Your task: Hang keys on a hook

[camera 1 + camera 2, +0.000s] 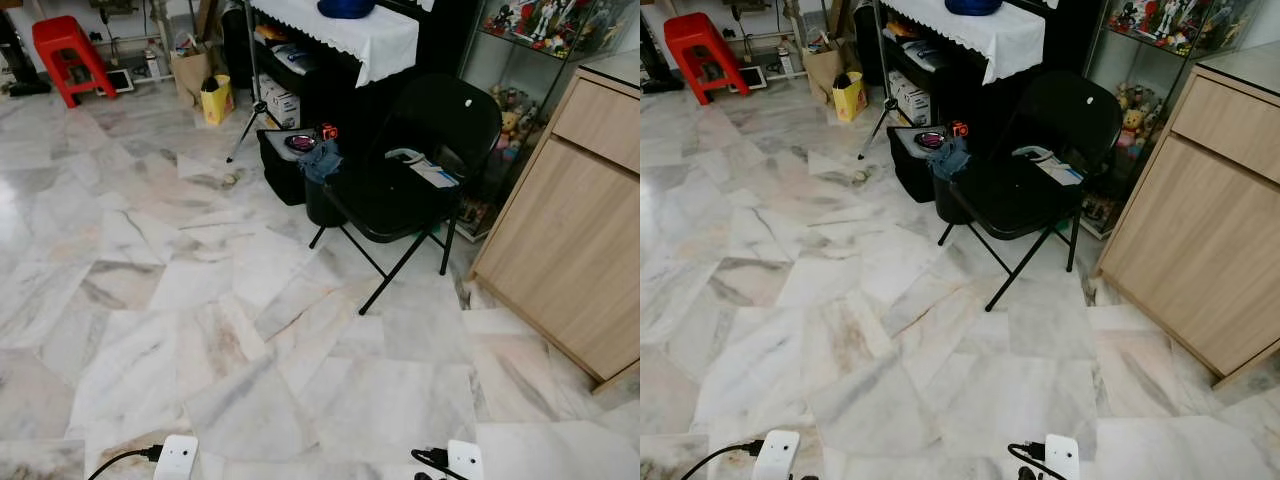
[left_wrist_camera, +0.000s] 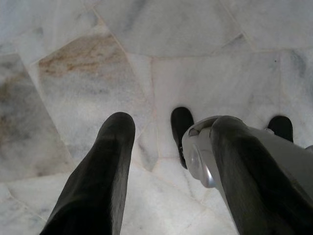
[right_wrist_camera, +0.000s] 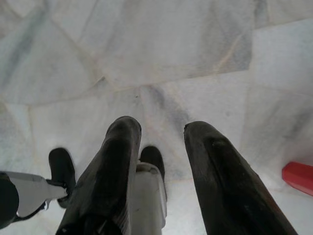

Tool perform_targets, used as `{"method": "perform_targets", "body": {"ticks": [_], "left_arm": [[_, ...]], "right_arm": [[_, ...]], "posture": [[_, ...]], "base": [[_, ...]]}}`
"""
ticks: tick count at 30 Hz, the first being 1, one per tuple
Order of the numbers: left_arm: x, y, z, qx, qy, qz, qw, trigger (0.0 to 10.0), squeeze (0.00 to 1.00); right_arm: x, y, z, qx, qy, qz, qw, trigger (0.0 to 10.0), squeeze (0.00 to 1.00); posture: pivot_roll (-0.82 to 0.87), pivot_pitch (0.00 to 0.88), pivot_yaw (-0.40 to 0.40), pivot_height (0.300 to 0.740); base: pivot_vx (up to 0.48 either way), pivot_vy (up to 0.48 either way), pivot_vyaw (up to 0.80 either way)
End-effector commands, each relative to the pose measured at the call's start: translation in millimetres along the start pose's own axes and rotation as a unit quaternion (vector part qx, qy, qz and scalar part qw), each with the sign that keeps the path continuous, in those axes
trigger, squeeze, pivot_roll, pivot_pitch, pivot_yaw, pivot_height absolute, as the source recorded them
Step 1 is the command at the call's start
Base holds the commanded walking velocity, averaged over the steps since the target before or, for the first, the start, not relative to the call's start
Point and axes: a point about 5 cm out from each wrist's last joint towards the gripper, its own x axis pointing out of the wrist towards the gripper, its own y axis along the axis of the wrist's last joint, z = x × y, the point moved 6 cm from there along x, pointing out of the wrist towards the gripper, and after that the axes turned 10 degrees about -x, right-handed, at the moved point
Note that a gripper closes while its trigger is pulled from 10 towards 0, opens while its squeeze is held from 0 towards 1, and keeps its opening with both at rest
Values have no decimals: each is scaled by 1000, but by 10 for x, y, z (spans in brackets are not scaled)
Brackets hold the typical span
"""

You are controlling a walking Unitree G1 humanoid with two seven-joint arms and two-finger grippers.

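Two grippers hang idle over the marble floor point(image 1: 200, 330), left gripper point(image 2: 168, 161) and right gripper point(image 3: 159, 161), fingers apart, holding nothing. You see no keys or hook yet, so scan first. Red stool point(image 1: 68, 55) at ten o'clock, open floor ahead, black folding chair point(image 1: 405, 170) at one, wooden cabinet point(image 1: 575, 230) at three.

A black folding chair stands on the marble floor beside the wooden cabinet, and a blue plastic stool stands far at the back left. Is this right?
Not quite: the plastic stool at the back left is red, not blue, as the left eye view shows. The rest holds: the black folding chair stands on the marble floor beside the wooden cabinet.
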Motion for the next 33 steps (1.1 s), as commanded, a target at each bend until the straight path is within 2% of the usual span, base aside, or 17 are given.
{"method": "perform_targets", "body": {"ticks": [1,5,19,22,25,30,33], "left_arm": [[-1,-26,17,26,-2,-4,1000,10000,0],[-2,-34,15,10,2,-3,1000,10000,0],[2,-15,53,22,-2,1,1000,10000,0],[3,-9,60,29,-4,2,1000,10000,0],[2,-18,54,11,0,2,1000,10000,0],[3,-2,72,45,-6,5,999,10000,0],[2,-21,63,34,-2,2,999,10000,0]], "right_arm": [[-5,-44,11,-1,-1,-9,1000,10000,0],[-5,-40,18,-1,-1,-9,1000,10000,0],[-10,-40,63,-5,-9,-9,1000,10000,0],[-10,-44,64,-6,-9,-9,1000,10000,0],[-10,-46,64,-6,-8,-10,1000,10000,0],[-11,-49,63,-8,-8,-11,1000,10000,0],[-11,-49,65,-8,-7,-11,1000,10000,0]], "posture": [[32,12,-47,740],[30,14,-48,740],[26,14,-55,740],[25,15,-55,740],[25,16,-56,740],[27,16,-58,740],[25,17,-58,740]], "base": [[0,-337,-625],[0,-169,-625],[0,0,-624],[0,-345,-625],[0,-117,-625],[0,-170,-625],[0,-480,-625]]}}
